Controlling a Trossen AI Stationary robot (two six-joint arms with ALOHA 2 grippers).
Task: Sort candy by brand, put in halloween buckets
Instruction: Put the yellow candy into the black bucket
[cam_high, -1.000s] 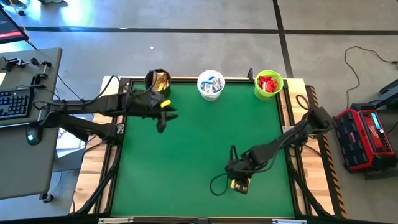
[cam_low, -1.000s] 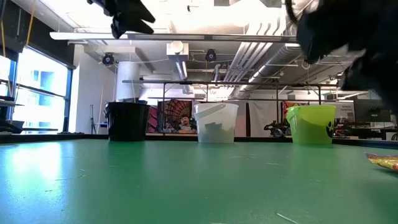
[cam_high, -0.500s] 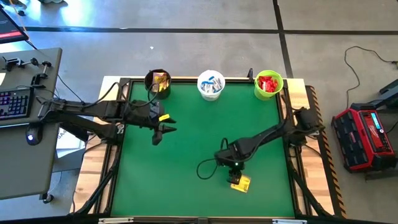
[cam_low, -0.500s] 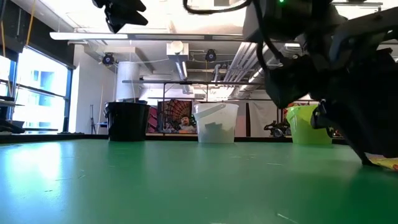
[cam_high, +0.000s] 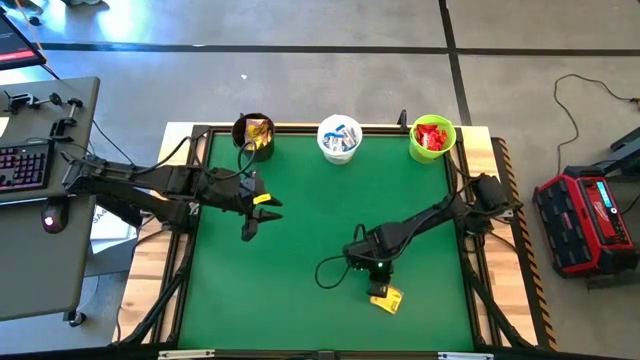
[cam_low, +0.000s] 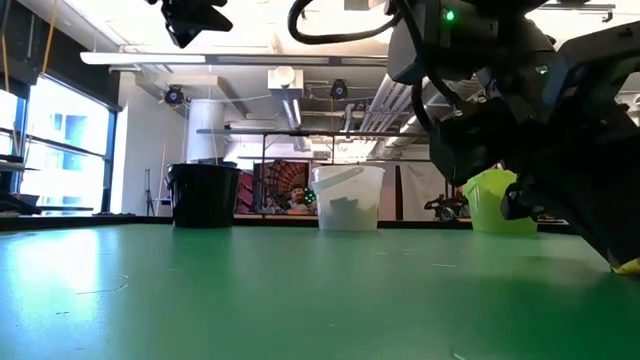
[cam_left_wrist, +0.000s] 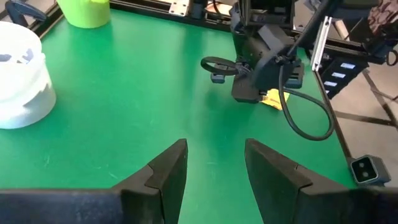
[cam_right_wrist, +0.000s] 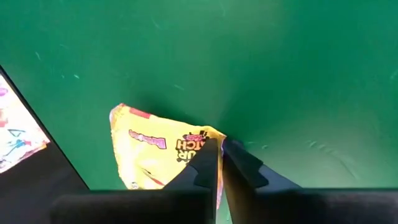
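Right jaws: closing down to shut on the edge of the yellow packet (cam_right_wrist: 163, 152); right gripper (cam_high: 378, 288) is sitting low over the green desk (cam_high: 300, 290), near the front-right part; half a second ago the jaws were standing apart just above the packet, now they are pinching it.
Left jaws: standing apart with nothing between them; left gripper (cam_high: 251, 229) is hovering above the desk's left side, short of the black bucket (cam_high: 254, 133); fingers (cam_left_wrist: 163, 173) are showing a clear gap over bare green.
Yellow packet: lying flat on the desk by the front-right, touching the right fingertips (cam_right_wrist: 208, 163); it is sitting a little nearer the front edge than a second ago.
Left arm change: a second ago it was reaching up beside the black bucket; now it is drawn back toward the desk's middle-left and turned downward.
Right arm change: elbow is stretched farther across the desk than a second ago, wrist barely shifted in the last half second.
Black bucket: back-left edge, yellow packets inside.
White bucket (cam_high: 339, 137): back middle, white-and-blue packets inside.
Lime green bucket (cam_high: 432, 137): back-right, red packets inside.
Low view: right arm is filling the right side, partly hiding the green bucket.
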